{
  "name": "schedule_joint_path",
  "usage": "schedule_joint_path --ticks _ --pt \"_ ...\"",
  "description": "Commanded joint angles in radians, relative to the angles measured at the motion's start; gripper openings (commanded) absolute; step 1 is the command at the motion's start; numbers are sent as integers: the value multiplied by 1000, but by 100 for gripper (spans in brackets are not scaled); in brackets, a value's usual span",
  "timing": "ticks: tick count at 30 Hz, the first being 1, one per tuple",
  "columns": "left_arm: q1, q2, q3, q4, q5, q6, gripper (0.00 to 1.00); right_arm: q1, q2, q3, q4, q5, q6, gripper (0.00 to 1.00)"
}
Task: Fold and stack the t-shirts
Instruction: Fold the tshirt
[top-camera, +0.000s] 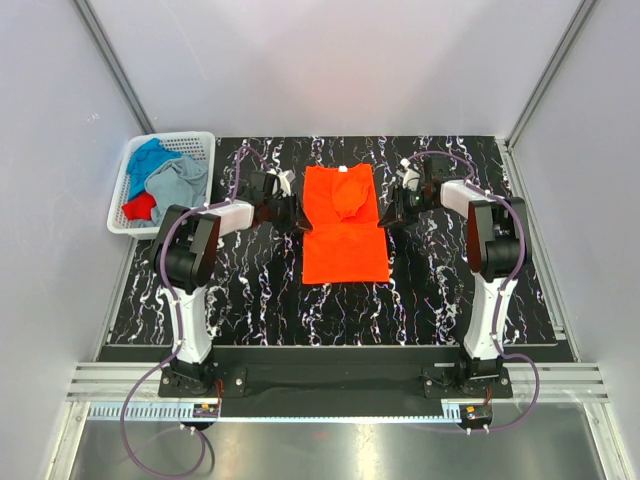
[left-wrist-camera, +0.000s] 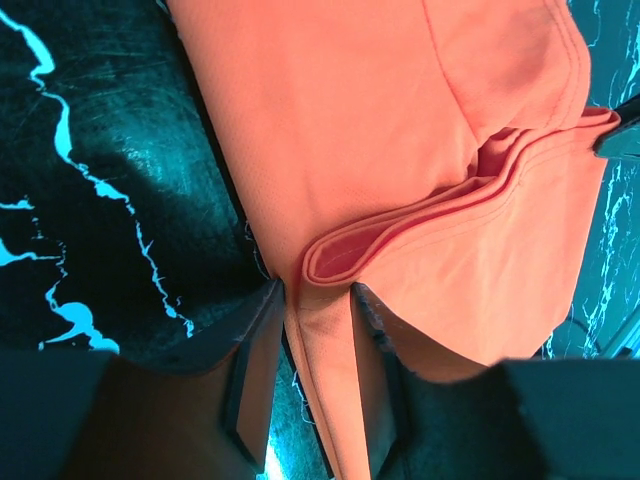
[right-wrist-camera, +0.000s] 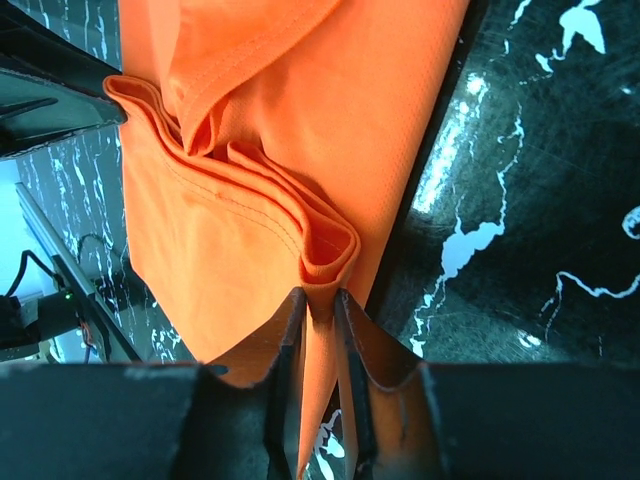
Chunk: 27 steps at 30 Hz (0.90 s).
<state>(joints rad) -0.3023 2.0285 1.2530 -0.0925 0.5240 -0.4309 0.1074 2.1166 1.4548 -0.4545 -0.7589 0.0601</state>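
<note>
The bright orange t-shirt (top-camera: 343, 225) lies lengthwise in the middle of the black marbled table, its sides folded in and a sleeve bunched on top. My left gripper (top-camera: 297, 213) is part open around the shirt's left edge; in the left wrist view its jaws stand apart on either side of a folded layer of orange cloth (left-wrist-camera: 320, 330). My right gripper (top-camera: 392, 214) is shut on the shirt's right edge; in the right wrist view its jaws clamp a fold of the cloth (right-wrist-camera: 322, 300). Blue, grey and red t-shirts (top-camera: 165, 185) lie heaped in the basket at far left.
A white plastic lattice basket (top-camera: 200, 143) stands at the table's back left corner. Grey walls and metal frame posts enclose the table. Bare black marbled table (top-camera: 250, 300) lies in front of the orange shirt.
</note>
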Motion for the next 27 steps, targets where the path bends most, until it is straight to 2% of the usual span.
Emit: schedule_joint_path --ticks 1,12,27 --pt "0 -13 29 65 37 27 38 -3 14 38 39 -48 3 24" --pt "0 -20 46 25 2 46 40 -3 29 50 34 -51 3 18" --pt "-18 -87 6 63 -45 69 39 -3 33 50 31 -57 1 17"
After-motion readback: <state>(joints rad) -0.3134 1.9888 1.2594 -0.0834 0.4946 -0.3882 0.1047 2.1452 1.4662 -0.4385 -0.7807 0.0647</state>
